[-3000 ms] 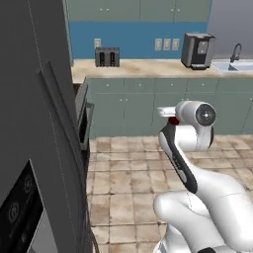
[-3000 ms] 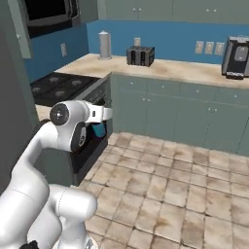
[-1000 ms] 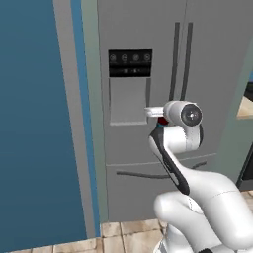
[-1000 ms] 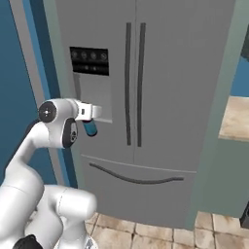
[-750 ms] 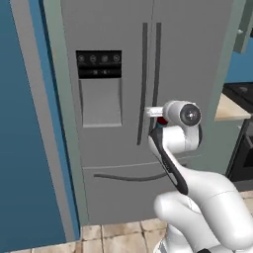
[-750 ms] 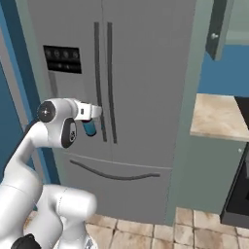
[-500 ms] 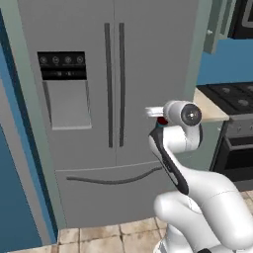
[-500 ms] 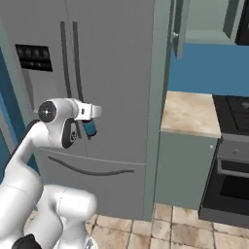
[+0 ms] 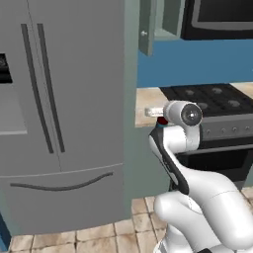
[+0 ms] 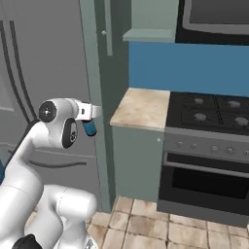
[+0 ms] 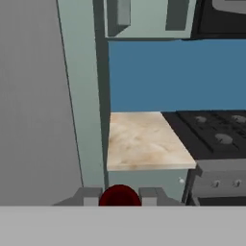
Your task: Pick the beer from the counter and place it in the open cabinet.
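My gripper (image 10: 89, 118) is shut on the beer (image 10: 89, 128), a small dark bottle with a blue label that hangs below the hand at chest height, in front of the fridge's right edge. Its dark red cap (image 11: 120, 196) sits between the fingertips (image 11: 89, 196) in the hand view, and shows again beside the wrist (image 9: 161, 120). Ahead lies the beige marble counter (image 11: 143, 141), bare on top (image 10: 142, 106). Above it hangs the grey-green cabinet (image 10: 153, 19) with its shelf recess open. The cabinet door (image 9: 146, 27) stands swung out to the left and has a small round knob.
A tall grey fridge (image 9: 59, 113) fills the left. A black stovetop (image 10: 209, 111) with an oven below adjoins the counter on the right. A black glossy microwave (image 9: 217, 19) hangs above the stove. The floor (image 10: 146, 223) is tiled.
The whole picture has swept sideways as the base moved: the fridge slid left, and the counter, cabinet and stove came into view. The beer stays in the shut gripper, arm pose unchanged.
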